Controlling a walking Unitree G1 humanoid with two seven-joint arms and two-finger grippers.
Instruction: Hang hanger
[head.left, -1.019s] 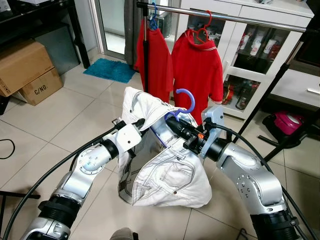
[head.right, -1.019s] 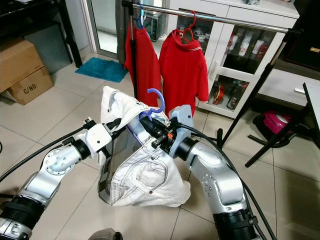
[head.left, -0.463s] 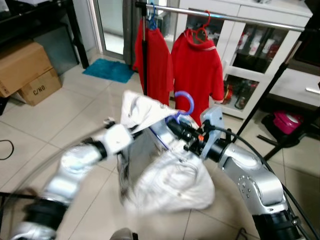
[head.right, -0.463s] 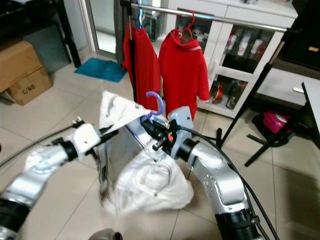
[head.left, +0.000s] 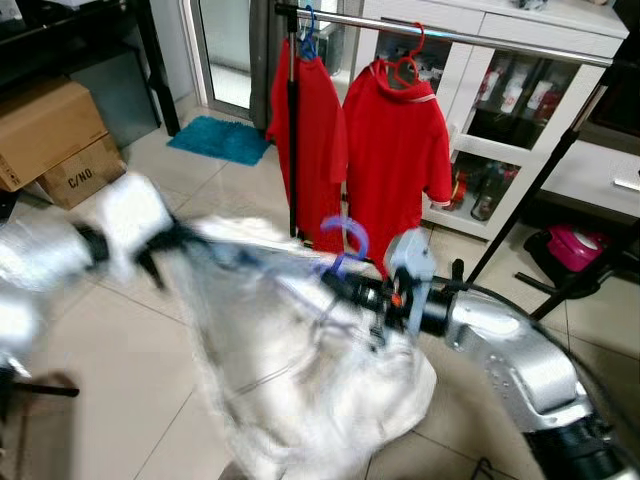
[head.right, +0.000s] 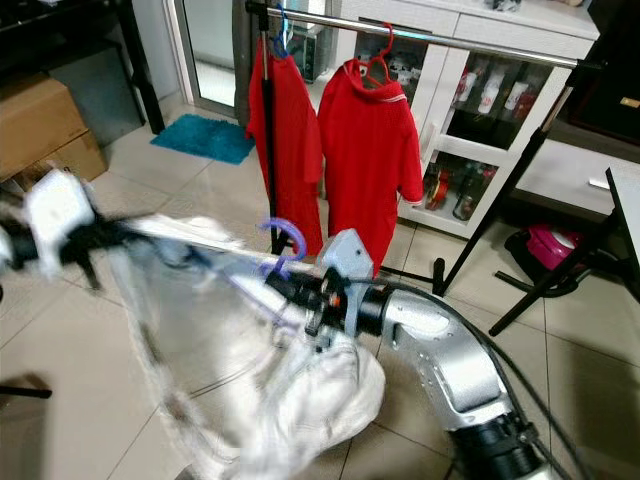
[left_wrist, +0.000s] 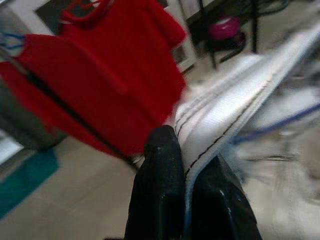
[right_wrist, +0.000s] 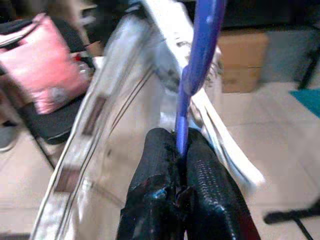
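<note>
Left arm (head.left: 60, 255) smearing into a white blur at left; left claw (left_wrist: 186, 165) itself lost in that streak in the eye views. White garment (head.left: 300, 380) blurring across the middle, its near hem running off the bottom edge. Purple hanger (head.left: 345, 240) showing its hook; the body is hiding under the cloth. Right arm (head.left: 520, 365) running out of frame at near right.

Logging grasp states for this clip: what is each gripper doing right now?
Left gripper: shut on the white garment.
Right gripper: shut on the purple hanger.
</note>
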